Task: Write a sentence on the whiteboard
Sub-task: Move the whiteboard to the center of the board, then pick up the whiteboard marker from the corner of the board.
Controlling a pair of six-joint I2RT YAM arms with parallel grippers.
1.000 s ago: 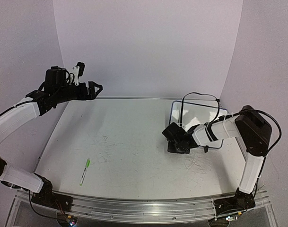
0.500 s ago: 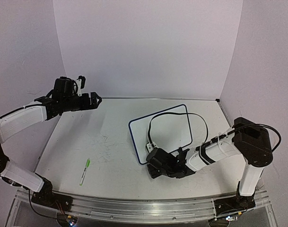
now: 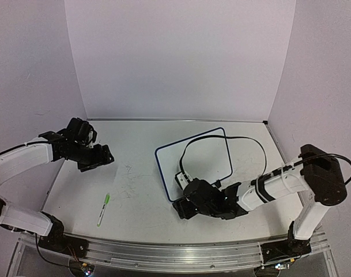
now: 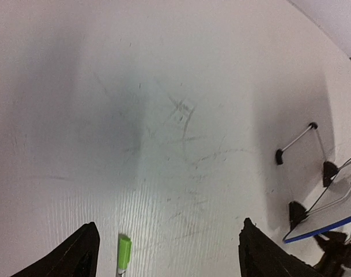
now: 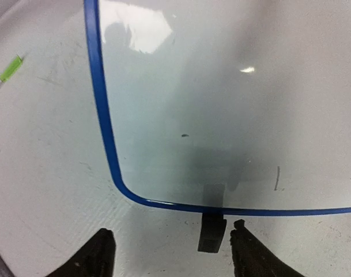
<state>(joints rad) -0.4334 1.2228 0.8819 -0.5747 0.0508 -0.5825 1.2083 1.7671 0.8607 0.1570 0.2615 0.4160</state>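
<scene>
The whiteboard point(image 3: 199, 157), white with a dark blue rim, rests slightly raised at the table's middle. The sentence is not written yet; the board face point(image 5: 221, 115) shows only a small dark speck and a short stroke. My right gripper point(image 3: 185, 203) sits at the board's near edge, open, holding nothing. In the right wrist view point(image 5: 172, 253) a black foot point(image 5: 211, 234) stands just inside the right finger. A green-capped marker point(image 3: 104, 208) lies at the near left. My left gripper point(image 3: 98, 161) hovers open beyond it, and the cap point(image 4: 124, 253) shows between its fingers.
The tabletop point(image 3: 135, 173) carries faint grey scribbles. A black cable point(image 3: 244, 141) loops from the right arm over the board's far side. The board's wire legs and feet point(image 4: 279, 157) show at the right of the left wrist view. White walls close the back and sides.
The right gripper dragged the whiteboard from the back right to the table's middle, then opened and let go. The left arm came down from high at the back left toward the marker.
</scene>
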